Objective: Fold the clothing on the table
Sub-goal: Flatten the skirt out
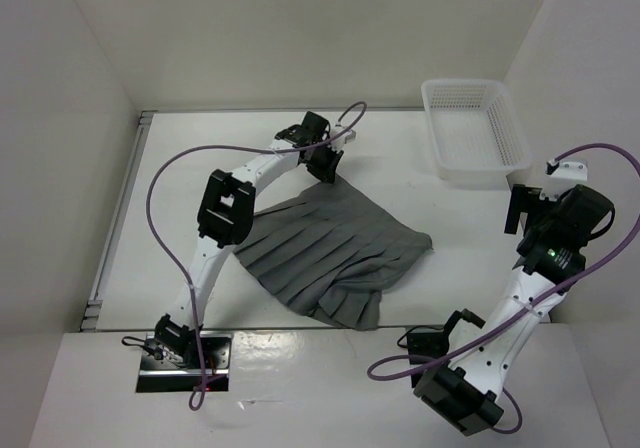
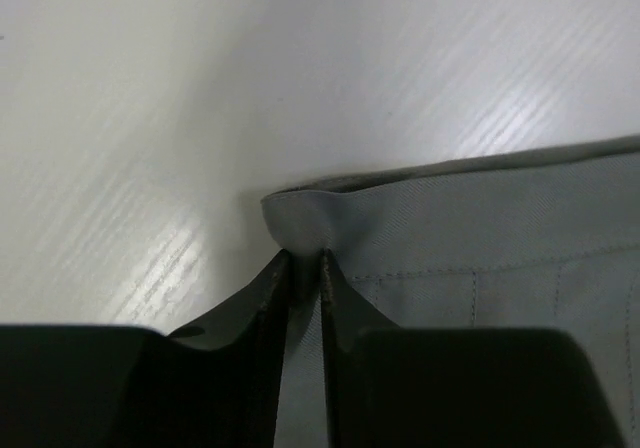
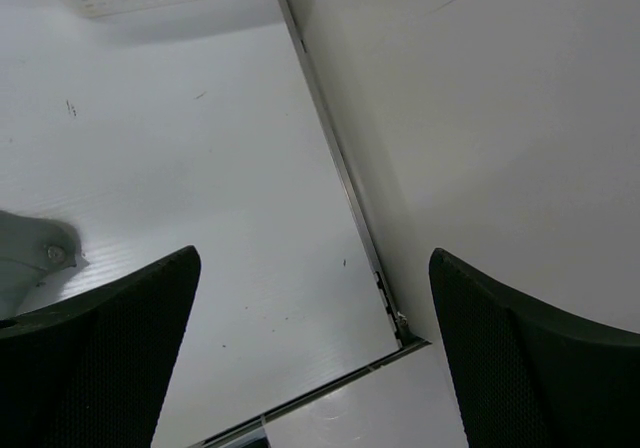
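- On the far side of the large flat white tabletop (image 1: 180, 218), left of centre, the left gripper (image 1: 326, 165) is clenched on the far corner of the dark grey pleated fabric skirt (image 1: 330, 248). The wrist view shows its fingers (image 2: 272, 298) nearly together with a small hump of cloth pinched between them.
- Spread across the middle of the table, the skirt lies mostly flat, pleats fanning toward the near edge, with some bunching at its right end and near edge.
- Judged from this, the step in hand is securing the first corner — no fold has been made yet. The next move likely calls for lifting that corner just clear and carrying it over the cloth toward the near side, slowly enough that the thin pinch does not slip.
- Near the right edge, the right gripper (image 1: 516, 208) hangs above the table with jaws wide apart and nothing between them — well apart from the skirt.
- At the far right stands a white plastic mesh basket (image 1: 470, 163); nothing shows inside it.
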Tool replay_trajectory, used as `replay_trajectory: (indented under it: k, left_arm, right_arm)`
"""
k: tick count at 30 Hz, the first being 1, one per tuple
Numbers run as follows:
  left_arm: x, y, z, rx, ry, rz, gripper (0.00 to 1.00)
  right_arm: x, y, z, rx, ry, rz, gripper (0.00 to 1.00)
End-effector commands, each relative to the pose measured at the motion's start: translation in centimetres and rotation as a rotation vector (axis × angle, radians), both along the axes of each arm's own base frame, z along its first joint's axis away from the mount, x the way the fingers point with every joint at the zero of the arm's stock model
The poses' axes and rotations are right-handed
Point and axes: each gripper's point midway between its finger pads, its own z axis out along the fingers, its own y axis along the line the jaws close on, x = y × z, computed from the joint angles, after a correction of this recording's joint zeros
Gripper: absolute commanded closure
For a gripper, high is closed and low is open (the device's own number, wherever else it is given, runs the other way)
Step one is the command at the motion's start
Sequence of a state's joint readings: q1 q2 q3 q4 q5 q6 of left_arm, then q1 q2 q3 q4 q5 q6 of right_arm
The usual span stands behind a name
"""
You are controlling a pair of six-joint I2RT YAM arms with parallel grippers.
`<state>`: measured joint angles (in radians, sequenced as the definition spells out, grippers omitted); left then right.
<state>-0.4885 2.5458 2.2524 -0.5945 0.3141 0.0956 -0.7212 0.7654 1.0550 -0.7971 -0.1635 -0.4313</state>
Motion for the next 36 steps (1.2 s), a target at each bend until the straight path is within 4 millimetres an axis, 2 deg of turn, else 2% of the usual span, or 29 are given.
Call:
replay_trajectory:
  k: [1,2,3,4,6,7,8,9,11,13,14,16,17,19,20,21,22,23,24,26,27,28,30,32,33,34,36]
  left_arm:
    - [-1.9,0.5,-0.8,0.032,0.023,0.015,0.79]
    - [-3.0,1.0,-2.0,0.047,0.066,0.026,0.83]
    - [-2.9,1.5,-2.0,0.045,0.062,0.035,0.92]
    - [-2.4,2.2,-1.3,0.03,0.054,0.062,0.95]
    - [-2.9,3.7,-2.0,0.038,0.08,0.107,0.99]
    - [-2.8,4.4,-1.0,0.036,0.071,0.131,1.0]
    - [-2.1,5.9,-0.7,0.034,0.068,0.181,1.0]
    - [-2.0,6.5,-0.4,0.027,0.069,0.203,1.0]
    - [-1.9,9.5,0.2,0.031,0.086,0.3,1.0]
    - [-1.5,11.5,1.2,0.03,0.082,0.371,1.0]
    - [-1.6,13.5,0.7,0.041,0.112,0.431,1.0]
    - [-1.3,15.6,1.2,0.051,0.106,0.497,1.0]
    - [-1.3,17.5,1.5,0.066,0.102,0.557,1.0]
    - [-1.3,19.2,1.9,0.072,0.094,0.616,1.0]
    - [-1.2,20.4,2.9,0.066,0.08,0.652,1.0]
    - [-1.4,21.2,2.8,0.073,0.078,0.683,1.0]
    - [-1.7,21.3,3.0,0.072,0.077,0.683,1.0]
    - [-1.6,22.1,3.6,0.07,0.066,0.712,1.0]
    - [-1.5,22.6,3.6,0.07,0.067,0.723,1.0]
    - [-2.1,22.5,3.4,0.065,0.083,0.724,1.0]
    - [-2.0,23.1,3.9,0.06,0.076,0.735,1.0]
    - [-2.7,23.2,3.0,0.073,0.099,0.735,1.0]
    - [-3.0,23.2,2.9,0.072,0.098,0.735,1.0]
    - [-3.0,22.8,3.2,0.066,0.086,0.726,1.0]
    - [-3.0,23.0,3.2,0.074,0.082,0.732,1.0]
    - [-3.1,22.5,3.2,0.074,0.082,0.723,1.0]
    - [-3.1,22.4,3.2,0.072,0.082,0.71,1.0]
  right_arm:
    - [0.3,0.2,2.1,-0.003,-0.043,0.007,0.01]
    - [0.4,0.3,2.1,0.0,-0.045,0.015,0.01]
    - [0.6,0.4,2.4,0.004,-0.052,0.029,0.01]
    - [0.6,0.6,2.6,0.007,-0.055,0.037,0.01]
    - [1.1,1.0,3.0,0.016,-0.067,0.066,0.01]
    - [1.4,0.9,3.0,0.023,-0.067,0.074,0.01]
    - [1.6,1.0,2.8,0.032,-0.063,0.082,0.01]
    - [1.8,1.3,3.3,0.034,-0.078,0.104,0.01]
    - [2.3,1.4,3.1,0.058,-0.069,0.123,0.01]
    - [3.0,2.0,2.8,0.081,-0.067,0.163,0.01]
    - [3.2,2.4,2.8,0.081,-0.067,0.178,0.01]
    - [4.2,3.6,2.3,0.12,-0.056,0.248,0.01]
    - [4.6,3.8,2.6,0.13,-0.052,0.266,0.01]
    - [5.3,4.6,2.6,0.155,-0.048,0.313,0.01]
    - [6.0,5.4,3.2,0.155,-0.055,0.353,0.01]
    - [6.6,5.9,2.6,0.192,-0.035,0.376,0.01]
    - [7.2,6.6,2.7,0.214,-0.037,0.409,0.01]
    - [7.9,7.7,3.0,0.225,-0.031,0.46,0.01]
    - [8.9,8.1,2.4,0.269,-0.011,0.483,0.01]
    - [10.4,10.6,2.5,0.332,0.001,0.577,0.01]
    - [11.3,10.9,1.6,0.365,0.031,0.588,0.02]
    - [11.8,11.5,1.3,0.399,0.034,0.599,0.02]
    - [13.4,13.0,1.8,0.414,0.019,0.652,0.02]
    - [15.1,14.1,0.3,0.45,0.063,0.657,0.02]
    - [15.8,16.6,-0.2,0.431,0.093,0.719,0.04]
    - [16.8,17.1,-1.8,0.432,0.143,0.689,0.04]
    - [18.2,19.8,-2.4,0.43,0.154,0.738,0.04]
